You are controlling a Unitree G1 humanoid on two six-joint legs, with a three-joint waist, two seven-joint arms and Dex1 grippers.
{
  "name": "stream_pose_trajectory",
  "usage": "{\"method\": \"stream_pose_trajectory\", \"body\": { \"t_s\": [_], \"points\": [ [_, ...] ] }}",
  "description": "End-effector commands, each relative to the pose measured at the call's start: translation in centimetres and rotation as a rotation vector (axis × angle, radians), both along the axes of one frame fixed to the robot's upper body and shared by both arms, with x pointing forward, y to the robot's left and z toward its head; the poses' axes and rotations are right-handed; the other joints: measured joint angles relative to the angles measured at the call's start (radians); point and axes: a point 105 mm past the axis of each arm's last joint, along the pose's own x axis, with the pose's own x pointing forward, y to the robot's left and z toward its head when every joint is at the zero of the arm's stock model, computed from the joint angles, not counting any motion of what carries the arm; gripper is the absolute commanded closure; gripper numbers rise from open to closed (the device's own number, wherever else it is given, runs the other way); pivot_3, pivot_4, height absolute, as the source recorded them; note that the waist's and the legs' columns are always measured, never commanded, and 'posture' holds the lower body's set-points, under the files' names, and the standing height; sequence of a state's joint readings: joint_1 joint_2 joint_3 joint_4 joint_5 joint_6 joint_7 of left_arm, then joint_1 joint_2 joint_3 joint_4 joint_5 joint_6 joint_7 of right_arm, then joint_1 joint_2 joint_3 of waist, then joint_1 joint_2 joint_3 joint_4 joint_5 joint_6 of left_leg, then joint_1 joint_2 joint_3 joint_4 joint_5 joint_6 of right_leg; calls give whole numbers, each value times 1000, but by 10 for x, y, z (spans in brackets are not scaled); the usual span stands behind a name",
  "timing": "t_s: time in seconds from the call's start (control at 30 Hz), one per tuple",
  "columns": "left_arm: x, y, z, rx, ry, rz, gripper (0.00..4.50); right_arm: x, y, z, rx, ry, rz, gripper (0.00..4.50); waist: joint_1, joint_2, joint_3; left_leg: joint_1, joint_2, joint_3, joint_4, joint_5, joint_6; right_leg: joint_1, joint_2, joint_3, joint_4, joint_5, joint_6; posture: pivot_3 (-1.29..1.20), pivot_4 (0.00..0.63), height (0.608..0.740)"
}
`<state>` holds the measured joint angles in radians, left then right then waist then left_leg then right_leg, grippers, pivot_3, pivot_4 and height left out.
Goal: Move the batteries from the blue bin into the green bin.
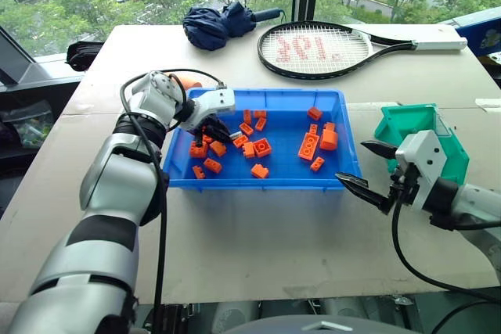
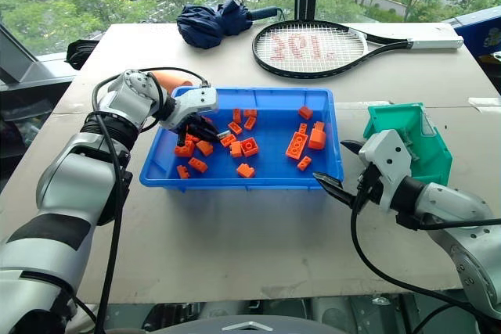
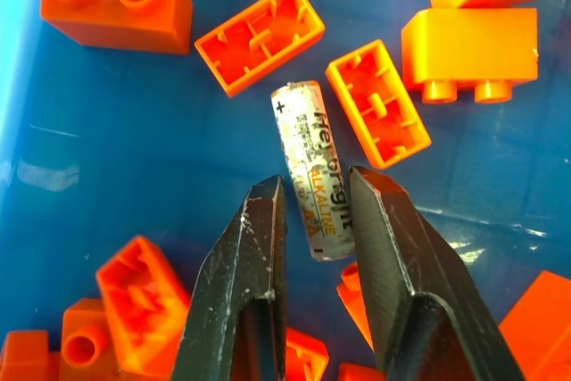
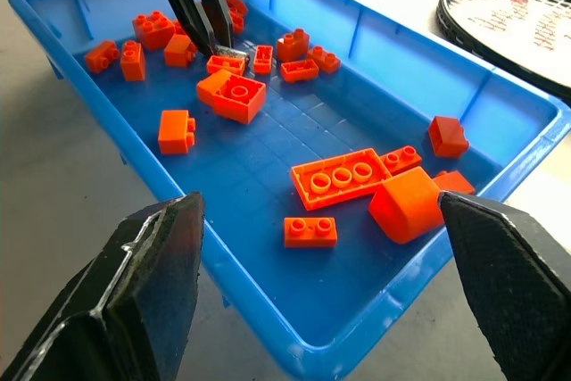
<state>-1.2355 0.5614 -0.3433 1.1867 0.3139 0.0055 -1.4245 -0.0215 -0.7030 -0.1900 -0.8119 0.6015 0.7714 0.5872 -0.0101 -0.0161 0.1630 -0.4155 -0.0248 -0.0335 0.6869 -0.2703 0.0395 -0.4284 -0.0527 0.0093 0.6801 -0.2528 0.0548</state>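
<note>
The left gripper (image 3: 314,194) reaches into the left of the blue bin (image 1: 275,180), jaws narrowed astride a battery (image 3: 312,167) among bricks (image 1: 308,146), while the right gripper (image 1: 368,168), jaws wide, waits by the green bin (image 1: 407,123) at right.

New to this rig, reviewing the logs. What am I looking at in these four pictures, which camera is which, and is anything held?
It is a humanoid robot with two arms, each ending in a two-fingered black claw. Two pictures come from its head, looking down over a table; the other two come from cameras on each wrist, looking along that claw's fingers.

On the table: a blue bin of orange bricks, a green bin, a tennis racket and a folded umbrella.

The left claw is down in the blue bin, its fingers narrowly straddling one end of a battery lying on the bin floor; a firm grip cannot be confirmed. The right claw waits wide open and empty in front of the green bin.
</note>
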Motion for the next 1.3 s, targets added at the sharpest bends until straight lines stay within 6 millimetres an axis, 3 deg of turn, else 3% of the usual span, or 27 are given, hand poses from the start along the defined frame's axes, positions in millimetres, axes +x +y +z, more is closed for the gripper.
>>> {"method": "stream_pose_trajectory", "body": {
  "t_s": [0.03, 0.13, 0.27, 0.53, 0.73, 0.9, 1.1, 1.3],
  "points": [
    [-1, 5, -12, 52, 18, 14, 3423, -8, 9, 11, 14, -62, 60, 256, 0, 0, 0, 0, 0, 0, 0, 0, 0, 0, 0, 0, 0, 0, 0, 0, 150, 740],
    [-1, 7, -15, 71, 19, 27, 3423, -9, 12, 14, 37, -78, 79, 256, 0, 0, -1, 1, 0, 0, 0, 0, 0, 1, 0, 0, 0, 0, 0, 0, 150, 740],
    [-1, 8, -17, 78, 26, 39, 4437, -8, 13, 14, 38, -83, 76, 256, -1, 0, -2, 2, 0, 0, 0, 0, 0, 1, 0, 0, 0, 0, 0, 0, 150, 740],
    [-1, 3, -12, 42, 26, 24, 4473, -7, 11, 13, 35, -87, 66, 256, -1, 0, -3, 2, 0, 0, 0, 0, 0, 2, 0, 0, 0, 0, 0, 0, 150, 740],
    [-3, -10, 27, -138, 19, -22, 4473, -6, 7, 14, 37, -92, 54, 256, -1, -1, -2, 1, 0, 0, 0, 0, 0, 1, 0, 0, 0, 0, 0, 0, 150, 740],
    [-6, -3, 57, -202, -17, -32, 4473, -5, 2, 15, 36, -97, 33, 256, -3, -2, -1, 0, 0, -1, 0, 0, 0, 1, 0, -1, -1, 0, 0, 0, 150, 740],
    [-12, -35, 73, -291, -47, -161, 4473, 1, -3, 16, 35, -109, 11, 256, 4, -2, -2, 0, 0, -1, 0, 0, 0, 1, 0, -1, -1, 0, 0, 0, 150, 740],
    [-15, -82, 52, -183, -133, -352, 4473, 7, -3, 16, 25, -112, 4, 256, 4, -2, -1, 0, 0, -1, 1, 0, 0, 1, -1, 0, -1, 0, 0, 0, 150, 740]
  ]
}}
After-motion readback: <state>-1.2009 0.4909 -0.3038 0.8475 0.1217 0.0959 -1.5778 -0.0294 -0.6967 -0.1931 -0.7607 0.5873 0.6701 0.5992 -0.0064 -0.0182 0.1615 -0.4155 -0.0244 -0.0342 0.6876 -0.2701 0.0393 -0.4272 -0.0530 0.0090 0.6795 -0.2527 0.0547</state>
